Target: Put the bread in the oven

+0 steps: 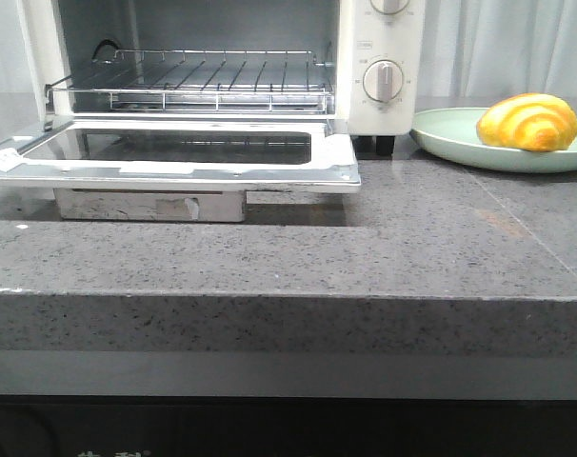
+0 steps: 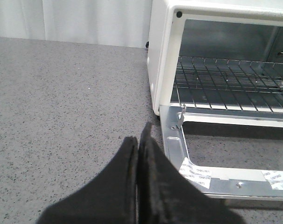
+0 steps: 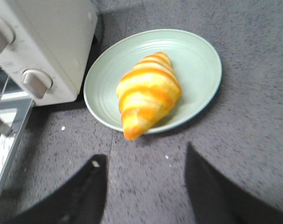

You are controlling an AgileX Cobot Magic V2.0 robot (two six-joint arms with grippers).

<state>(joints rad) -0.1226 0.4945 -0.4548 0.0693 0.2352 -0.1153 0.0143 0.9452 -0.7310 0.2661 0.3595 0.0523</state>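
1. I see the glossy golden-yellow croissant-shaped bread (image 3: 148, 93) lying on the pale green round plate (image 3: 197, 56), just beside the white toaster oven (image 1: 360, 109).
2. The oven's glass-windowed door (image 1: 174, 152) is dropped flat, showing the wire rack (image 1: 203, 81).
3. My right gripper (image 3: 146, 186) is spread wide above the grey speckled counter (image 1: 365, 257), near the plate.
4. My left gripper (image 2: 137, 154) has its fingers pressed together, empty, beside the door's corner.

Oven (image 1: 365, 86) top (upper knob too) cropped.
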